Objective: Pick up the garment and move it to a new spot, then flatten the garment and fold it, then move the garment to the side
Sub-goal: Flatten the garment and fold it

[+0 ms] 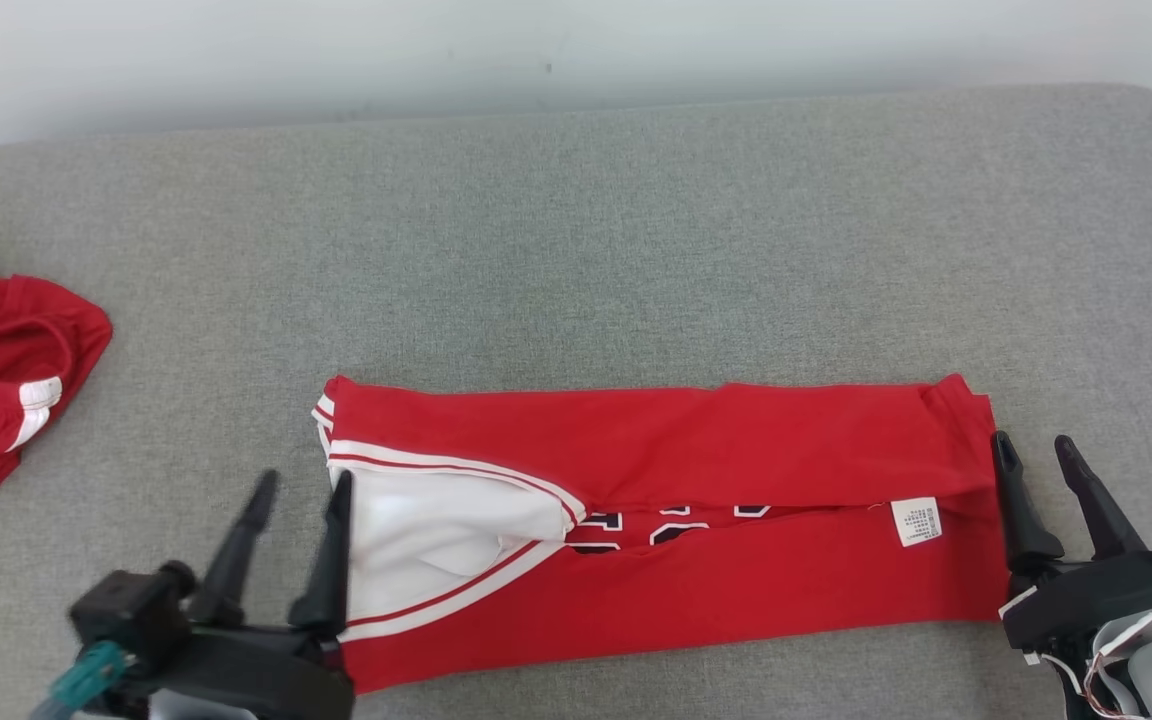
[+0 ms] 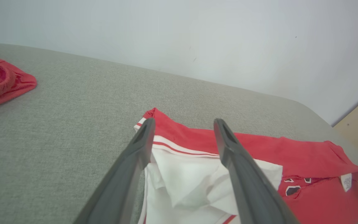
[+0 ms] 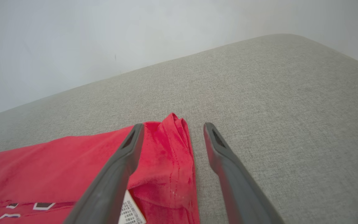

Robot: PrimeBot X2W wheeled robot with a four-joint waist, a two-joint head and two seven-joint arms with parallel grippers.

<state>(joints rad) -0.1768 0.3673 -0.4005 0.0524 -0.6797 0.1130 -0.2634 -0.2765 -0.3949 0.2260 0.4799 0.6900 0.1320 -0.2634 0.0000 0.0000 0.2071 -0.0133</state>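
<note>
Two grippers spread wide and empty: left gripper (image 1: 301, 487), right gripper (image 1: 1035, 448) — the garment (image 1: 656, 590) looks soft, limp — are near its short ends.

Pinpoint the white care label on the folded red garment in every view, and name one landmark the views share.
Head view: care label right of centre, near the right end of the garment.
Left wrist view: far right, lower part.
Right wrist view: bottom edge, left of centre, partly hidden.
Shared landmark: the black-and-white lettering, to the label's left in each picture.
</note>
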